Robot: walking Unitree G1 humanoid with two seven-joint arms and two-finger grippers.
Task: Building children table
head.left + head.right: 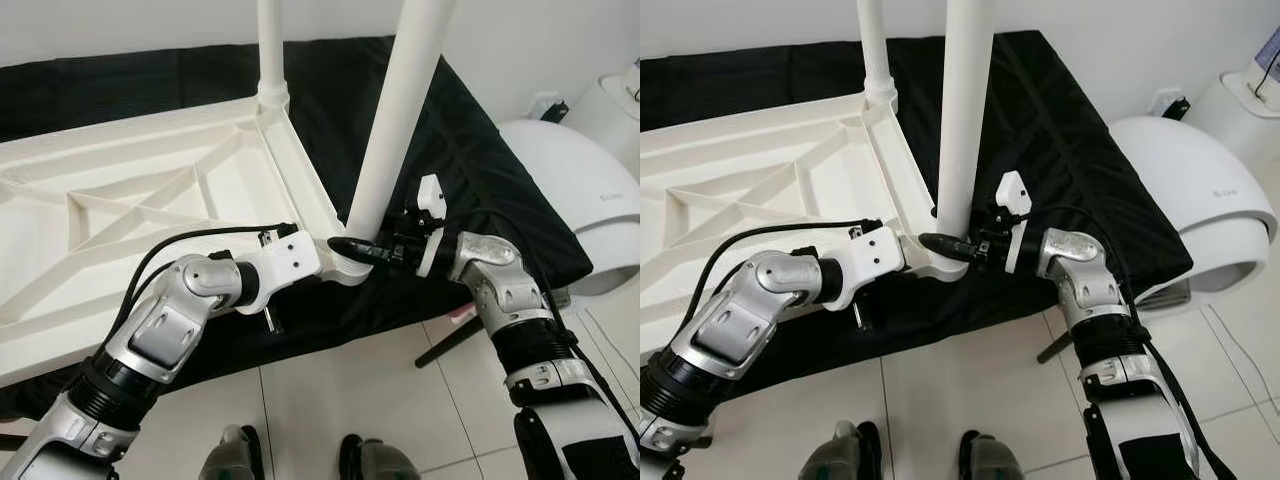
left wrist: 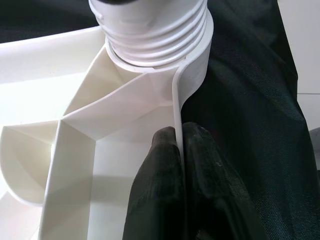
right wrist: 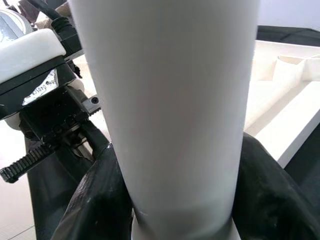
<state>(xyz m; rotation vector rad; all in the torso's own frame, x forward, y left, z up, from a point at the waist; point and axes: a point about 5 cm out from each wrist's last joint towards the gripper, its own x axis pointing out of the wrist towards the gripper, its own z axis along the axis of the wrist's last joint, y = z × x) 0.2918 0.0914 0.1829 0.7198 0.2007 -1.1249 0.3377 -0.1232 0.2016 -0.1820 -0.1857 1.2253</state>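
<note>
A white plastic table top [image 1: 120, 210] lies upside down on a black cloth, ribs showing. One white leg [image 1: 271, 50] stands screwed into its far corner. A second white leg [image 1: 400, 110] stands in the near corner socket [image 2: 155, 35], leaning slightly. My right gripper [image 1: 358, 247] is shut around this leg's base; the right wrist view has the leg [image 3: 175, 110] held between both fingers [image 3: 95, 200]. My left gripper [image 2: 180, 165] pinches the table's edge wall [image 2: 176, 105] just beside that socket, one finger on each side.
The black cloth [image 1: 480, 170] covers a low surface that ends at a white tiled floor [image 1: 340, 390]. A large white rounded appliance [image 1: 580, 200] stands at the right. My two feet [image 1: 300, 460] are near the bottom edge.
</note>
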